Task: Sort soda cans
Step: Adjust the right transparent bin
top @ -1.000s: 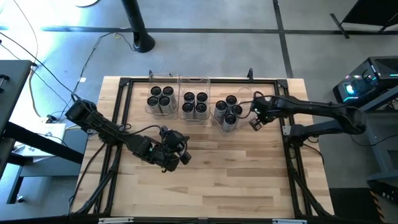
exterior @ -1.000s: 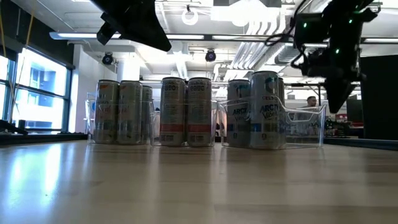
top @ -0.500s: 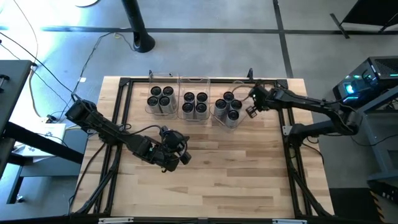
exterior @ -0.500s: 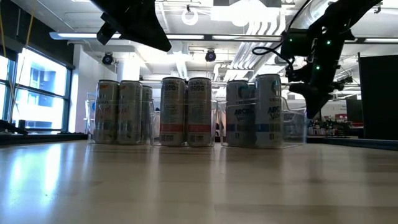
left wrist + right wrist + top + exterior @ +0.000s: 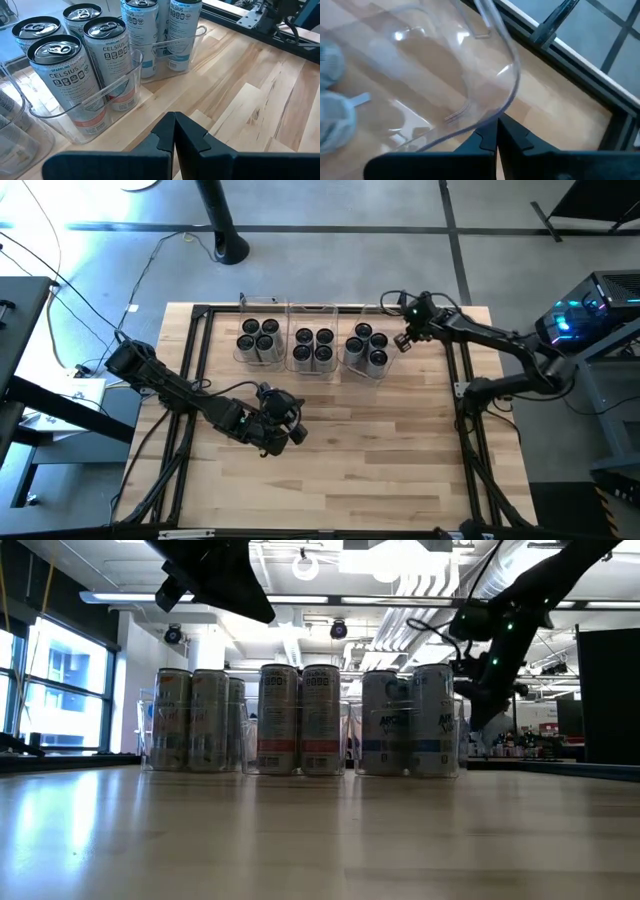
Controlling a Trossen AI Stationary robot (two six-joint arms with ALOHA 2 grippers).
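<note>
The wooden table (image 5: pixel 340 440) has three clear bins (image 5: pixel 312 350) in a row near its far edge, and the twelve cans (image 5: pixel 313 346) stand in them, four in each bin. The left gripper (image 5: pixel 283 423) is closed tight with nothing in it, out over the bare wood well apart from the cans. The right gripper (image 5: pixel 404 341) is closed tight too and holds nothing, with its tips just beside the right bin's outer wall.

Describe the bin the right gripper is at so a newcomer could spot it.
On the wooden table, three clear bins of cans stand in a row at the far edge. It is the right-hand bin, holding four soda cans. Only it has the shut right gripper at its outer end.
</note>
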